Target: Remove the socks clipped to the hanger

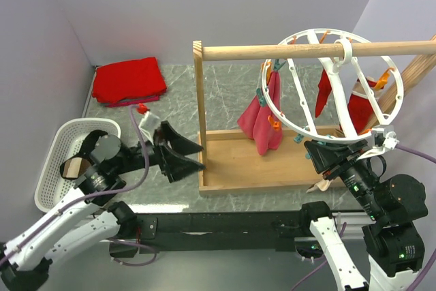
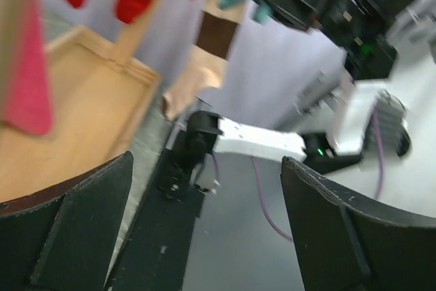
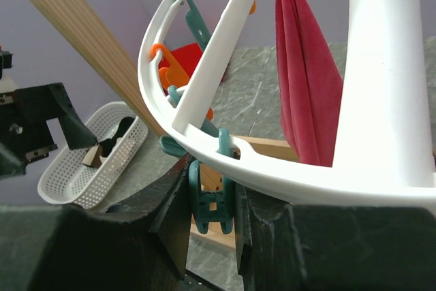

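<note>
The white ring hanger (image 1: 398, 86) hangs from the wooden rail. A pink sock (image 1: 260, 122) and two red socks (image 1: 323, 95) are clipped to it. My right gripper (image 1: 315, 154) is at the ring's near rim, shut on a teal peg (image 3: 212, 204), one finger on each side. A brown-and-cream sock (image 1: 325, 183) hangs just below it and shows in the left wrist view (image 2: 208, 59). My left gripper (image 1: 201, 156) is open and empty, left of the wooden frame, pointing toward the right arm (image 2: 206, 168). The pink sock also shows in the right wrist view (image 3: 306, 93).
A white basket (image 1: 49, 168) at the left holds black and brown fabric pieces. A folded red cloth (image 1: 129, 81) lies at the back left. The wooden rail frame (image 1: 199, 107) with its tray base (image 1: 231, 165) stands mid-table. A small red-capped cable fitting sits on my left arm, just above the gripper.
</note>
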### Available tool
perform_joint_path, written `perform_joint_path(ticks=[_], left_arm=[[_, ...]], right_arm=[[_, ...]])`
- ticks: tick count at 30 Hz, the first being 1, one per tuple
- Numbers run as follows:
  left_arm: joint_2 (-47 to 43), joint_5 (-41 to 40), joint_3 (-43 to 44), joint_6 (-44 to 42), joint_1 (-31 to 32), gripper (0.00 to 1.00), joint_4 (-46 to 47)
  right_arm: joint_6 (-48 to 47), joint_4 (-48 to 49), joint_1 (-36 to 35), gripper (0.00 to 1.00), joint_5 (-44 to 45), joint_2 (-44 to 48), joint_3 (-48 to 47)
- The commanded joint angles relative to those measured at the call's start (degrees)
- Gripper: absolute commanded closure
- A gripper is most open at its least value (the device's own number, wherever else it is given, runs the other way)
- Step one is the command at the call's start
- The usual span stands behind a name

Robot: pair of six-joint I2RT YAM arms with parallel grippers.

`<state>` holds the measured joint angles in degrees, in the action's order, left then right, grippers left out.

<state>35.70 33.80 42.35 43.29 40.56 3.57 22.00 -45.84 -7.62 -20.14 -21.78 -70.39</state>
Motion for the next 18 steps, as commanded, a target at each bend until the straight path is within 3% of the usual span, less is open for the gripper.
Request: perform_joint_path(ticks=[1, 5, 7, 11, 14, 18], left_arm=[[1.38, -3.39, 0.54, -5.48, 9.70, 0.06, 6.71], [7.86, -10.67, 1.42, -8.30, 19.36, 0.07, 7.76], [11.39, -18.39, 3.00, -11.27, 26.57, 0.10, 7.24], [26.32, -31.76, 10.19, -17.17, 40.18, 0.18, 3.82], [36.34, -39.93, 17.31, -19.47, 44.77, 0.23, 4.33], [44.61, -47.06, 21.36, -16.66, 45.75, 0.19, 11.18]], right_arm=[[0.50, -0.83, -0.29, 0.93, -2.88, 0.07, 0.52], [1.11, -0.39, -0.29, 0.92, -4.11, -0.02, 1.04], [1.81, 0.05, -0.21, 0.92, -4.64, 0.07, 1.48], [2.96, 0.76, -0.21, 0.91, -6.22, 0.33, 1.75], [3.84, 1.20, -0.20, 0.90, -7.19, 0.60, 1.49], [4.10, 0.50, -0.21, 0.89, -7.28, 0.95, 0.78]])
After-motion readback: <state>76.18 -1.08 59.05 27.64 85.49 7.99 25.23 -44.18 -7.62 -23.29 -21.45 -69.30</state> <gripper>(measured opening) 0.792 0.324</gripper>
